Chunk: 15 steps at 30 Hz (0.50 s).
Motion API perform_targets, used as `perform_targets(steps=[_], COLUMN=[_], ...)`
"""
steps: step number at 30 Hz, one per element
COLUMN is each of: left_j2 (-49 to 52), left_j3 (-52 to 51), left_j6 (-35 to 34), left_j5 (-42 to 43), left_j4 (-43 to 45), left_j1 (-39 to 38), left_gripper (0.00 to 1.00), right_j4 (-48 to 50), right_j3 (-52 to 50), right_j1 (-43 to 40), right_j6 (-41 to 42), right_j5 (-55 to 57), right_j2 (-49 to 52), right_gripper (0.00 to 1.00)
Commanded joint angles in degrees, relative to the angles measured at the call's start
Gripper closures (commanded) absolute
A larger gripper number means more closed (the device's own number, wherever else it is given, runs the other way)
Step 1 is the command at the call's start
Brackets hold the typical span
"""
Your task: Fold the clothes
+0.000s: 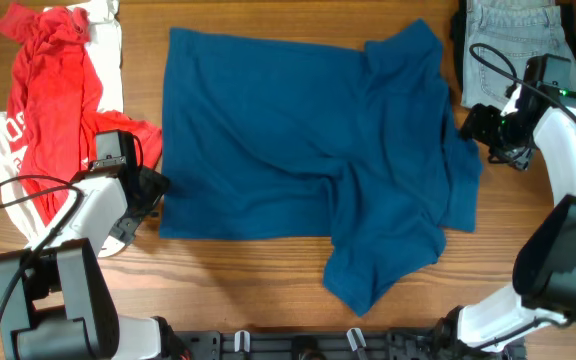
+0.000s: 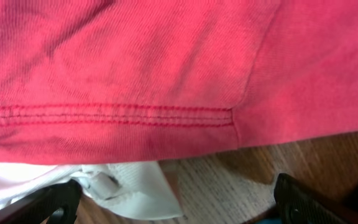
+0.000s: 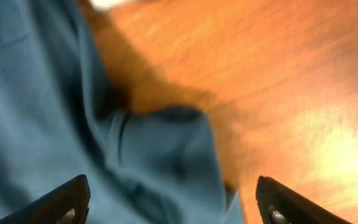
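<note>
Your left pincer [image 2: 176, 204] sits wide open and empty by the crumpled red shirt [image 2: 166, 68], right pincer [image 3: 173, 202] wide open too, over the soft dark blue short-sleeved shirt [image 3: 36, 93].

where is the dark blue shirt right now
In the overhead view the dark blue shirt lies spread across the middle of the table, between the red shirt on the left and the jeans at the far right corner.

You have a wooden table [image 1: 248, 285] under the whole overhead view, its top warm brown with fine grain running across. Light falls on it evenly, leaving only soft shadows. In your right wrist view the blurred top glows orange, with a pale bright patch at the lower right.
</note>
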Motion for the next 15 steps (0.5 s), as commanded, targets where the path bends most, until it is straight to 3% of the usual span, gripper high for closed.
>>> perform_targets(steps=[1, 7, 9, 10, 15], left_j2=[0.7, 0.7, 0.7, 0.7, 0.7], left_j3=[-0.7, -0.7, -0.7, -0.7, -0.7], left_j6=[1.2, 1.2, 1.2, 1.2, 1.2], left_j5=[-0.9, -0.9, -0.9, -0.9, -0.9], left_j4=[1.2, 1.8, 2.0, 2.0, 2.2], left_j1=[0.4, 0.4, 0.4, 0.4, 0.4], left_gripper=[0.0, 0.0, 0.0, 0.0, 0.0], right_j4=[3.5, 7.1, 7.8, 7.8, 7.8], right_j3=[0.5, 0.5, 0.5, 0.5, 1.0], right_j1=[-0.3, -0.3, -0.3, -0.3, -0.8], right_j6=[-5.5, -9.3, -9.2, -9.2, -8.8], right_j5=[-0.5, -6.5, -6.5, -6.1, -1.5], right_j2=[4.7, 9.0, 9.9, 10.1, 7.9], right_gripper=[0.23, 0.41, 0.57, 0.79, 0.94])
